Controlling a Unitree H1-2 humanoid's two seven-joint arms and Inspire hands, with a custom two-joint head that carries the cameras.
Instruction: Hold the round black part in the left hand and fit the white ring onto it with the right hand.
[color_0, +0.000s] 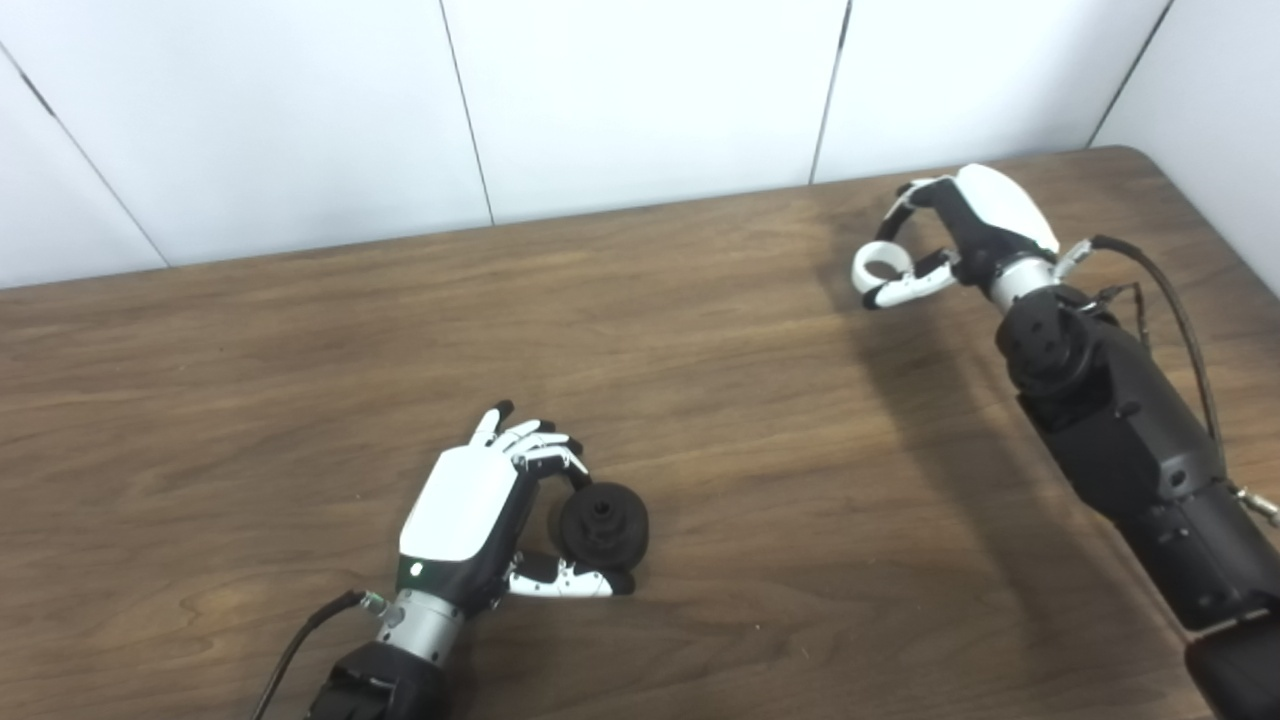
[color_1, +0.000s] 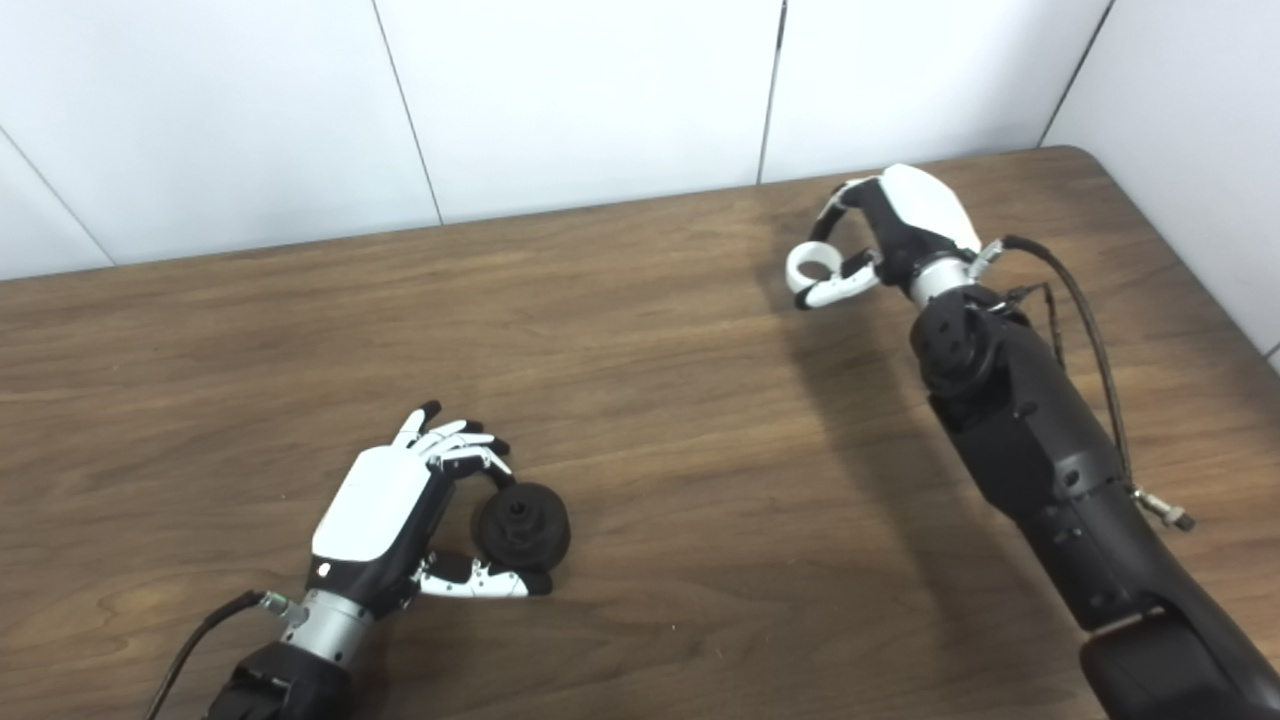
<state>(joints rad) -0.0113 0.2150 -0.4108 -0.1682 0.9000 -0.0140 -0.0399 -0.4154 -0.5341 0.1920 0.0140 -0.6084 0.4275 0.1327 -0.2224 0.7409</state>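
Left hand (color_0: 480, 520) low on the wooden table (color_0: 750, 450), fingers and thumb curled around the round black part (color_0: 603, 525). Far right, the right hand (color_0: 950, 240) pinches the white ring (color_0: 880, 265), seemingly just above the surface, well apart.

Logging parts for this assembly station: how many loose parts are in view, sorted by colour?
Black: 1, the round black part in the left hand
White: 1, the white ring in the right hand
Total: 2
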